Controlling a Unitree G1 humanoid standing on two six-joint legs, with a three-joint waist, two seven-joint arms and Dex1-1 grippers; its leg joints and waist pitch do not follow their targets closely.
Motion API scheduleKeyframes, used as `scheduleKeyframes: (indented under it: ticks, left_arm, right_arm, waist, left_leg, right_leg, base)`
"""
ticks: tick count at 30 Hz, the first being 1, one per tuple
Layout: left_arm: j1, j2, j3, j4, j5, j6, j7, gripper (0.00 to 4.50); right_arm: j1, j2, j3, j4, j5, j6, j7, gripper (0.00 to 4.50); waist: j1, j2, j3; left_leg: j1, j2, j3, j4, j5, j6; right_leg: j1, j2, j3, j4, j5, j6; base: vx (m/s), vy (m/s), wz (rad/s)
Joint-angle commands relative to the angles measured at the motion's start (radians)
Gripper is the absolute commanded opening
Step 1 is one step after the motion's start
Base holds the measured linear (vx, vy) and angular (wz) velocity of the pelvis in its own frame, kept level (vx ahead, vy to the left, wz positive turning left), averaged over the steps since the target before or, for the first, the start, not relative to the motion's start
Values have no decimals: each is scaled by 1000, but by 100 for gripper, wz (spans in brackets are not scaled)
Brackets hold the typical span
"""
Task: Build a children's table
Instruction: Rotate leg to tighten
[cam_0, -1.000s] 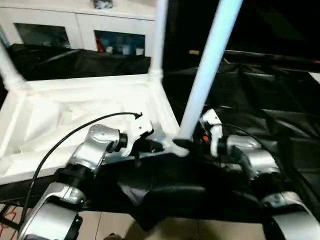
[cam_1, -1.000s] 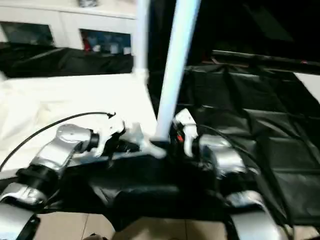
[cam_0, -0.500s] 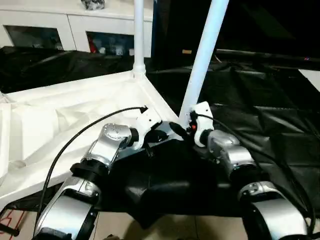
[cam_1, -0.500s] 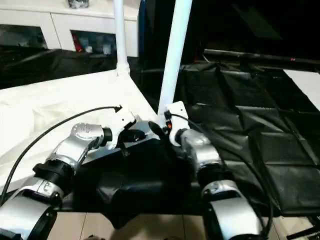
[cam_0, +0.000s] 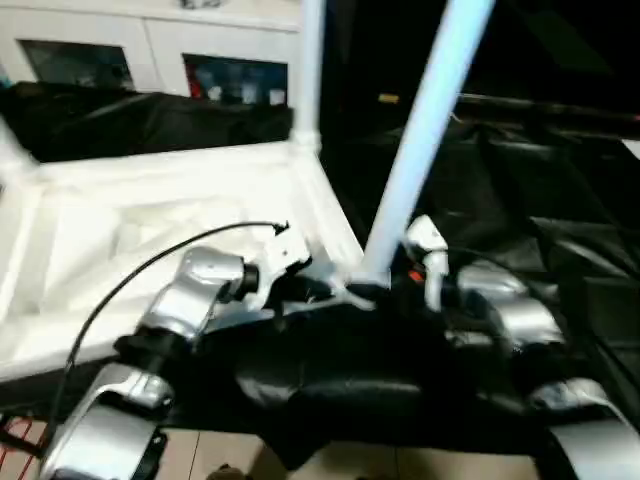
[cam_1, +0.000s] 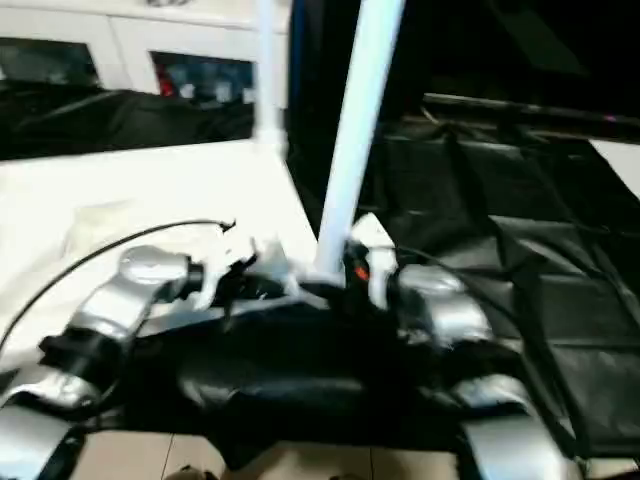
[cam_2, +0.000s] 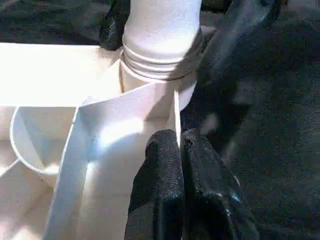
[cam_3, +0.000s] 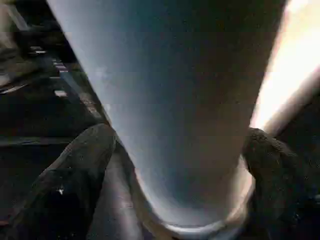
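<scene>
The children's table (cam_0: 150, 215) lay upside down on a black sheet (cam_0: 520, 230), with 3 legs standing up from its corners. The near leg (cam_0: 420, 150) sat in its corner socket (cam_2: 160, 65), so the leg step looked in hand. The left gripper (cam_2: 180, 150) was closed tight, its tips pressed on the corner rib. The right gripper (cam_3: 175, 165) had its fingers (cam_3: 75, 170) spread wide on both sides of the leg, not squeezing it. Next, I think the leg needed a firm grip to seat it fully.

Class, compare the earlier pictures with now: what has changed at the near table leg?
The camera shifted. The right gripper stays around the near leg, fingers spread either side. Unchanged: the left gripper stays shut at the tabletop corner, and the far leg stands upright.
</scene>
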Motion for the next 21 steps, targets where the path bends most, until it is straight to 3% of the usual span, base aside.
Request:
scheduleKeyframes:
  ticks: [1,2,6,11,16,21]
  left_arm:
    - [6,-2,-36,-58,-43,-9,-77,0]
    - [7,3,-36,-60,-44,-8,-83,0]
    - [12,16,-37,-70,-54,2,-112,0]
    - [17,26,-39,-78,-55,8,-125,0]
    - [12,14,-34,-65,-47,0,-84,0]
    - [-10,-25,-13,-24,-30,5,23,0]
  right_arm:
    - [27,-3,55,-34,13,52,90,412]
    - [29,-6,58,-37,14,57,98,388]
    - [35,-14,66,-54,16,72,115,368]
    - [53,-15,79,-94,19,103,132,312]
    - [60,-5,78,-100,21,108,120,288]
    - [49,31,51,-58,-1,77,-5,277]
  waist:
    - [2,6,-60]
    - [5,6,-59]
    - [6,4,-58]
    - [6,1,-62]
    - [8,1,-63]
    - [3,-1,-59]
  left_leg:
    - [24,25,5,-61,-264,46]
    - [25,25,5,-63,-286,30]
    - [26,25,6,-65,-300,12]
    - [22,23,7,-63,-258,17]
    - [21,22,8,-60,-229,27]
    - [24,20,7,-63,-281,9]
  right_leg:
    - [48,-41,17,-62,-172,-253]
    - [43,-43,19,-65,-216,-237]
    - [39,-43,21,-69,-254,-221]
    - [42,-43,21,-63,-207,-219]
    - [43,-43,19,-59,-164,-228]
    - [36,-47,22,-71,-260,-206]
  base:
    - [0,0,0]
    - [0,0,0]
    - [0,0,0]
    - [0,0,0]
    - [0,0,0]
    - [0,0,0]
